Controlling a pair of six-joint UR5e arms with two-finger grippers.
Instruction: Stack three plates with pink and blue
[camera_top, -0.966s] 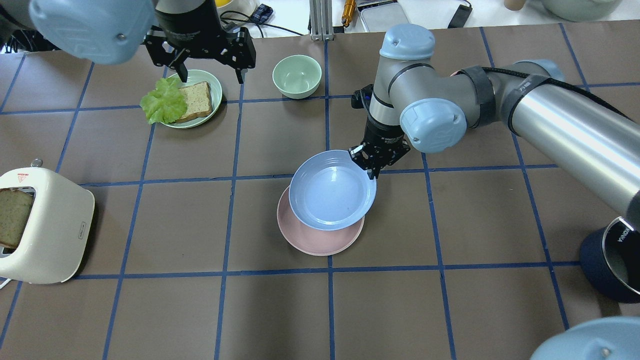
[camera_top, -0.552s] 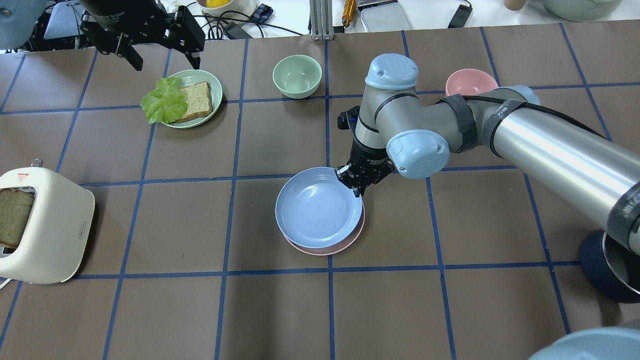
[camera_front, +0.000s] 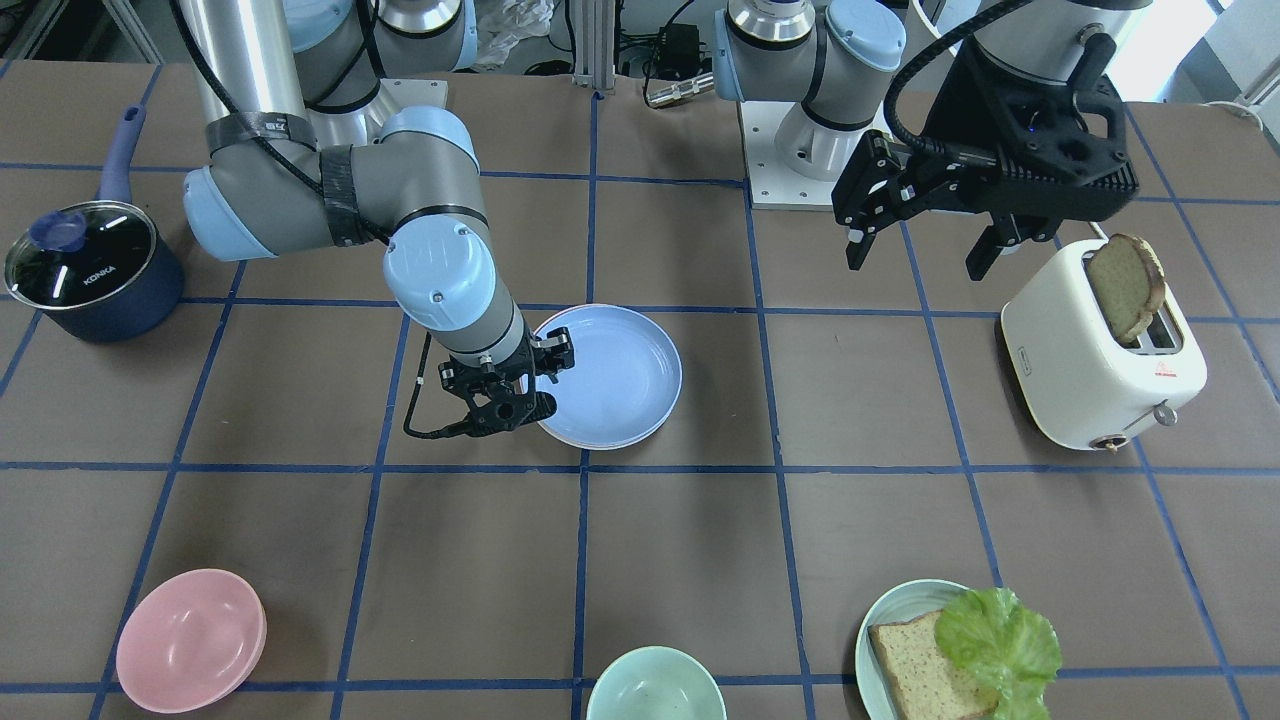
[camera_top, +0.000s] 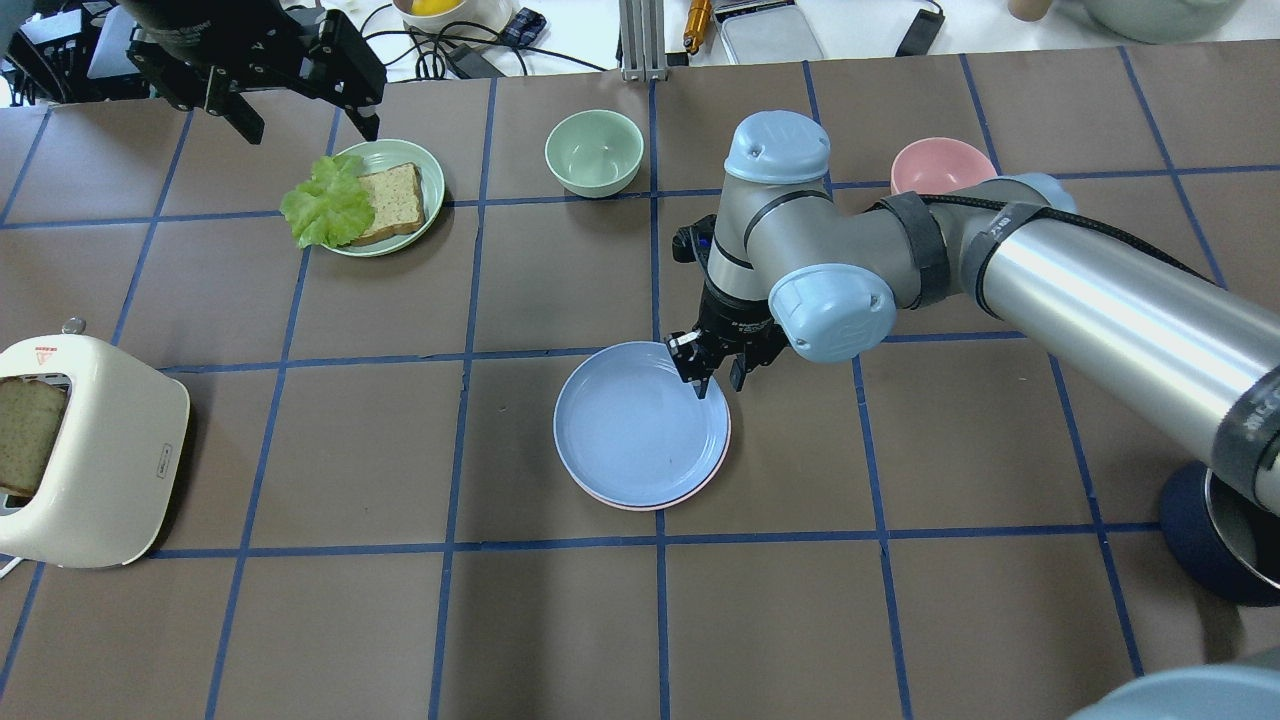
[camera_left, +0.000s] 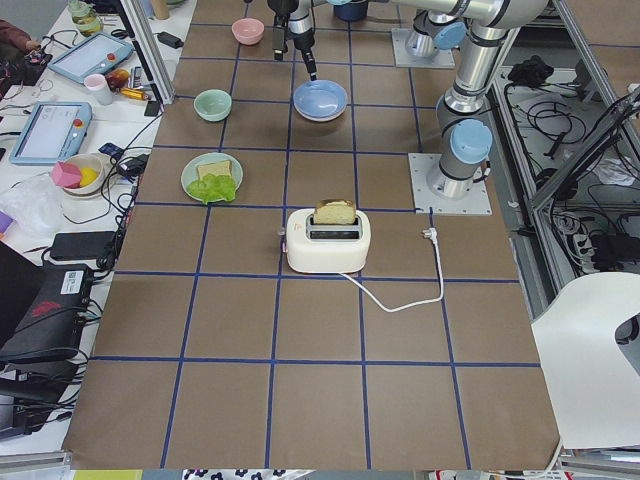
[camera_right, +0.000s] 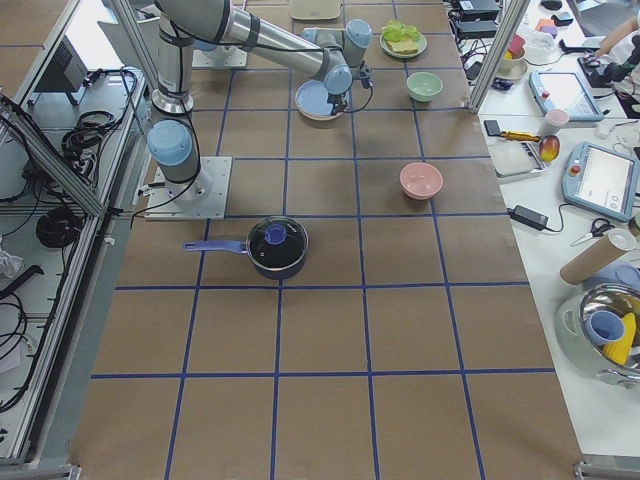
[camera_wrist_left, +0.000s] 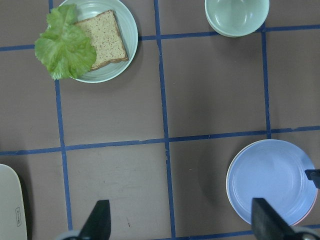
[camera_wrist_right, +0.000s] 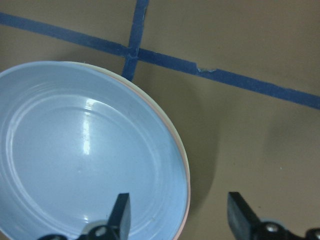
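Note:
The light blue plate (camera_top: 635, 430) lies nested on the pale pink plate (camera_top: 652, 505), of which only a thin rim shows, near the table's middle. Both also show in the front view (camera_front: 615, 375). No cream-white plate shows plainly. My right gripper (camera_top: 716, 382) is open and stands over the blue plate's far right rim. In the right wrist view, one finger (camera_wrist_right: 120, 214) is over the plate and the other is outside it. My left gripper (camera_top: 310, 128) is open and empty, high over the table between the toaster and the blue plate.
A teal plate (camera_top: 428, 170) with bread and lettuce sits far left, with a green bowl (camera_top: 594, 150) beside it. A pink bowl (camera_top: 935, 160) is behind my right arm. A cream toaster (camera_top: 95, 470) stands at the left edge and a navy pot (camera_front: 85, 265) at the right.
The blue plate came down and left onto the pink plate, and my right gripper let go of its rim. My left gripper moved away to the left.

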